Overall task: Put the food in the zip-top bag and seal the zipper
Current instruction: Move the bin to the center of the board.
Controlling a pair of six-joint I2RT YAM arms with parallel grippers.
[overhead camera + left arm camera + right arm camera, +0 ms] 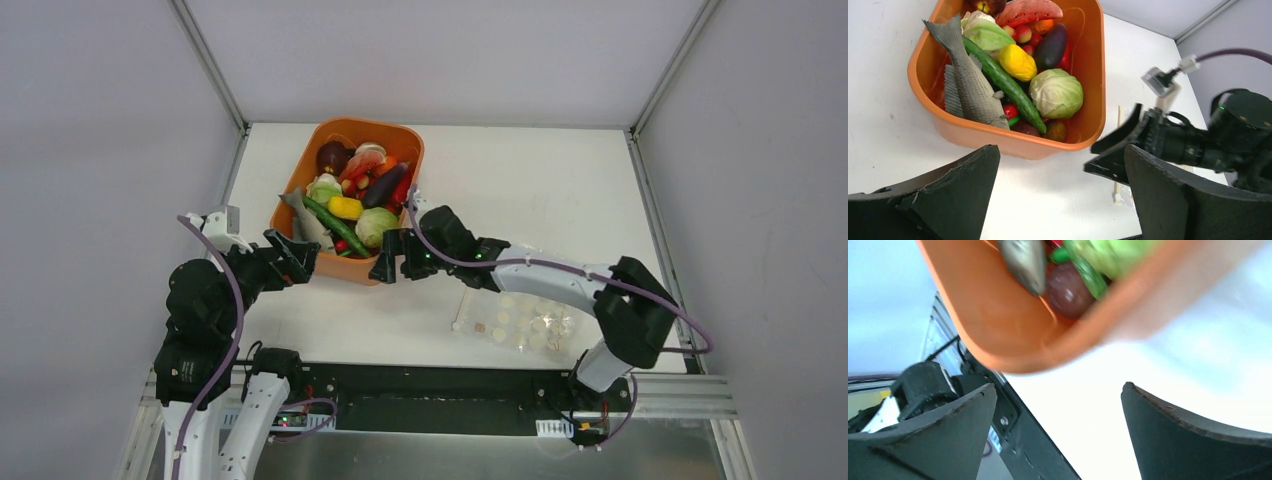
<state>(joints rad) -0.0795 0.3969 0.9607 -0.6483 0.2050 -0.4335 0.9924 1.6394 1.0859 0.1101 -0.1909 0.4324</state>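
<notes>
Now both arms reach inward to the orange tub [300,172]. The left gripper [304,259] is at its near-left corner and the right gripper [396,268] at its near-right corner, both with fingers spread wide and empty. The food [360,195] fills the tub. The zip-top bag [520,320] lies flat beneath the right forearm, near the front edge of the table [530,190].

White arms [550,276] with purple cables [1233,51]; black left tool [300,263] and right tool [391,262].
</notes>
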